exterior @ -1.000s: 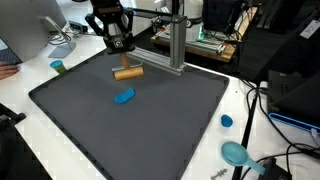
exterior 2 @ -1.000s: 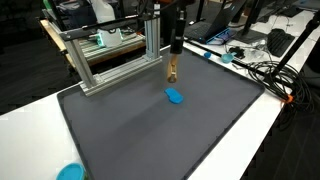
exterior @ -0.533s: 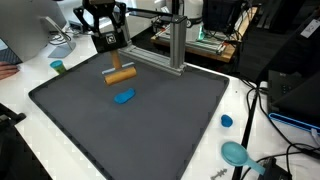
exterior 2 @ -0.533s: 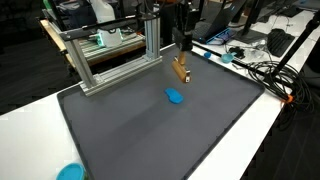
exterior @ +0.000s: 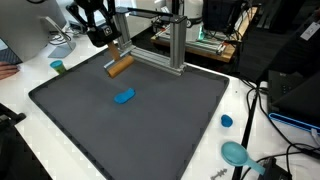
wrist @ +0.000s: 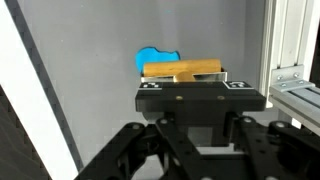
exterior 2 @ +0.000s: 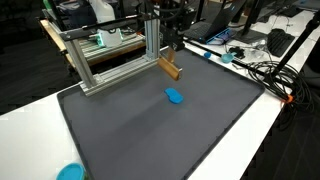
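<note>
My gripper (exterior: 108,48) is shut on a tan wooden cylinder (exterior: 120,66) and holds it tilted in the air above the far part of the dark grey mat (exterior: 150,130). Both exterior views show the cylinder (exterior 2: 170,67) hanging below the gripper (exterior 2: 175,47). A small blue piece (exterior: 124,96) lies on the mat below and in front of it, also seen in an exterior view (exterior 2: 175,96). In the wrist view the cylinder (wrist: 185,70) lies across the jaws of the gripper (wrist: 185,82), with the blue piece (wrist: 150,58) behind it.
An aluminium frame (exterior: 172,45) stands along the mat's far edge, close to the gripper (exterior 2: 110,55). Off the mat are a green cup (exterior: 58,67), a blue cap (exterior: 227,121) and a teal spoon (exterior: 235,153). Cables lie on the white table (exterior 2: 275,75).
The gripper has risen and moved away from the blue piece toward the mat's far edge, carrying the wooden cylinder, which has tilted. The blue piece has not moved.
</note>
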You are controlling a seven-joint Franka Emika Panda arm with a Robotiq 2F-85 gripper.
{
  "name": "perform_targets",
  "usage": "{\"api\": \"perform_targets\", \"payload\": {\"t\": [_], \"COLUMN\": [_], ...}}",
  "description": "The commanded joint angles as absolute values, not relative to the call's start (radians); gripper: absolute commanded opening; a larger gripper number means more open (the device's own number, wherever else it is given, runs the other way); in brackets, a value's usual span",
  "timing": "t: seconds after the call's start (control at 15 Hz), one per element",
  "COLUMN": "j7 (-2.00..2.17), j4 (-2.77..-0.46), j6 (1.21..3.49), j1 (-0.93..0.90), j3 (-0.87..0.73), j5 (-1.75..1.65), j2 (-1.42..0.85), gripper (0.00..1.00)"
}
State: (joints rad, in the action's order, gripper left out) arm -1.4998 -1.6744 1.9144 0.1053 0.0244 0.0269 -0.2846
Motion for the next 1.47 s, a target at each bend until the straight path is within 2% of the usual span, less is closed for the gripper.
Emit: {"api": "perform_targets", "payload": {"t": [0.0,0.07,0.13,0.47,1.4], "j7": [-1.504,-1.505,-1.506,-1.550,-1.622], "j4": [-1.655,-1.642,-1.635,-1.663,-1.696], "j6": [1.912,1.911,1.911,2.040,2.169], "j1": [0.104,0.105,0.105,0.102,0.104], "j3": [0.023,0.024,0.024,0.027,0.056], "j5": [0.027,0.027,0.027,-0.002,-0.032], "j2": [-0.305,-0.320,-0.329,-0.357,-0.466], "gripper": [0.47,0.47,0.22,0.22,0.22]}}
